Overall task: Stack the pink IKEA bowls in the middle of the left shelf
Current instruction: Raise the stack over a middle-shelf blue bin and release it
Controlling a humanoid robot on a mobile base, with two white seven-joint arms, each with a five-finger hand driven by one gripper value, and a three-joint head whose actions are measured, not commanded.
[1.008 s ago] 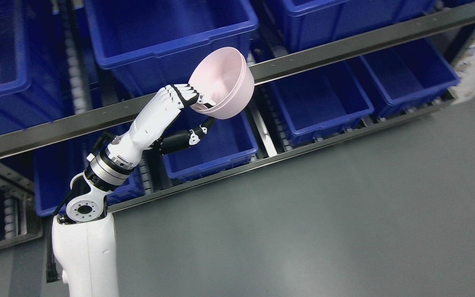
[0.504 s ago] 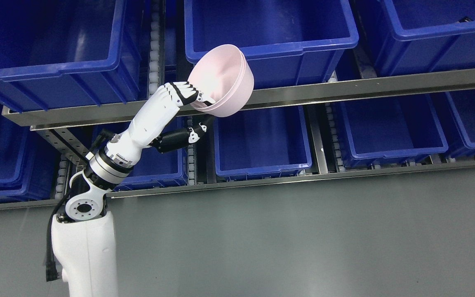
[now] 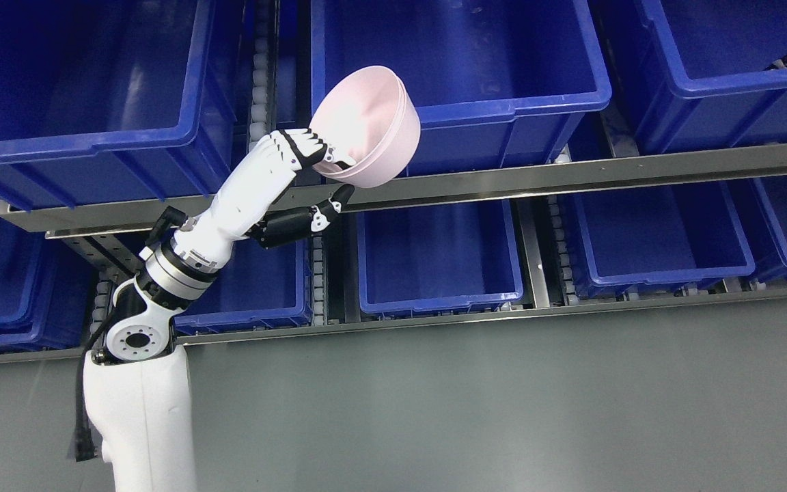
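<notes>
the left hand (image 3: 311, 171) sits just left of the frame's centre, in the upper half, at the end of a white arm that rises from the lower left corner. its fingers (image 3: 301, 147) curl over the near rim of the pink bowls (image 3: 366, 126), and the black thumb (image 3: 335, 201) presses up against the underside, so the hand is clamped on them. a double edge shows along the right side of the rim, which reads as two bowls nested one in the other. the bowls are tipped, their opening facing the upper left of the frame, and they hang in the air, touching nothing but the hand.

behind them, in the upper middle of the frame, stands a large blue bin (image 3: 462, 61) on the upper shelf level; the bowls overlap its front left corner in the picture. another blue bin (image 3: 79, 96) fills the upper left, and a third (image 3: 728, 61) the upper right. a metal shelf rail (image 3: 571, 179) runs across the frame just below the bowls. under it sits a lower row of blue bins (image 3: 434, 253), with grey floor (image 3: 503, 410) across the bottom of the frame.

the right hand does not show anywhere.
</notes>
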